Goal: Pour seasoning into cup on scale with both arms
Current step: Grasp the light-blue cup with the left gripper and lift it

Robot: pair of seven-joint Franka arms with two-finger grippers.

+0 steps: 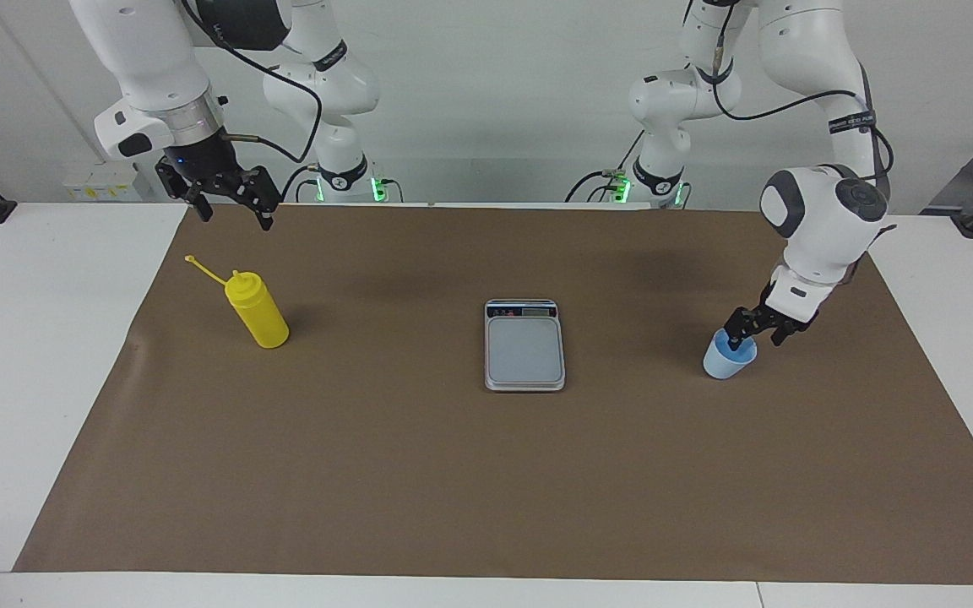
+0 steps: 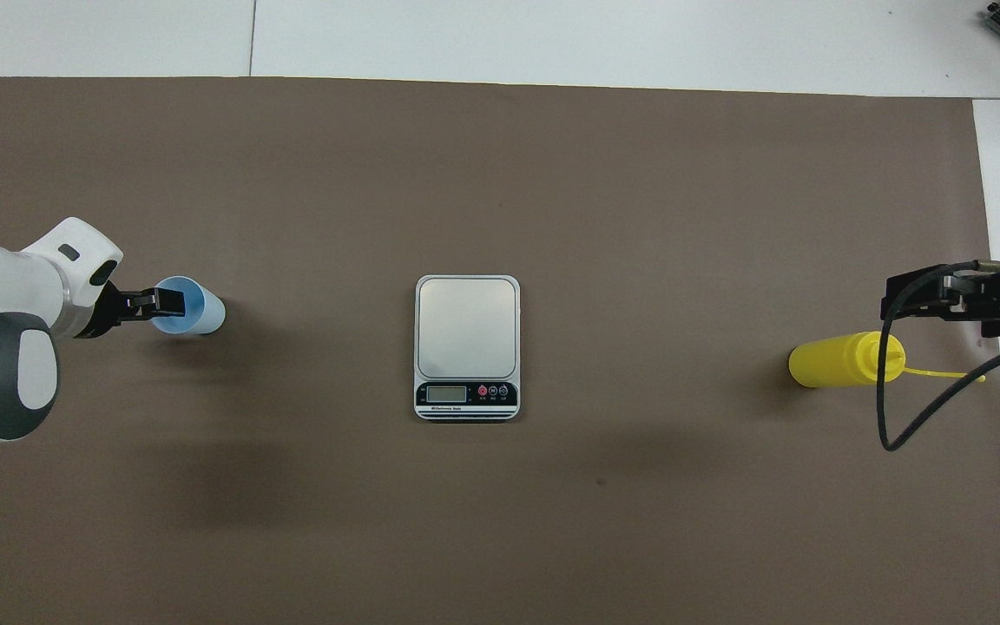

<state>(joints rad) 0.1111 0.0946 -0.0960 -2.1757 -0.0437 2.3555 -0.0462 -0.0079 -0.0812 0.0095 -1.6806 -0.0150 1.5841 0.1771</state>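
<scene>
Left gripper (image 1: 754, 337) straddles the cup's (image 1: 727, 361) rim, jaws apart; right gripper (image 1: 231, 201) open above bottle (image 1: 257, 310).

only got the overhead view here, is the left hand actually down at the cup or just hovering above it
observer: Down at it. The facing view shows the left hand at the rim of the cup, one finger inside, the other outside.
operator: cup lifted yet
observer: No, its base rests on the brown mat.
operator: bottle looks tipped over from here
observer: The yellow bottle stands upright. The right hand hangs open, higher than the bottle's top and clear of it.
</scene>
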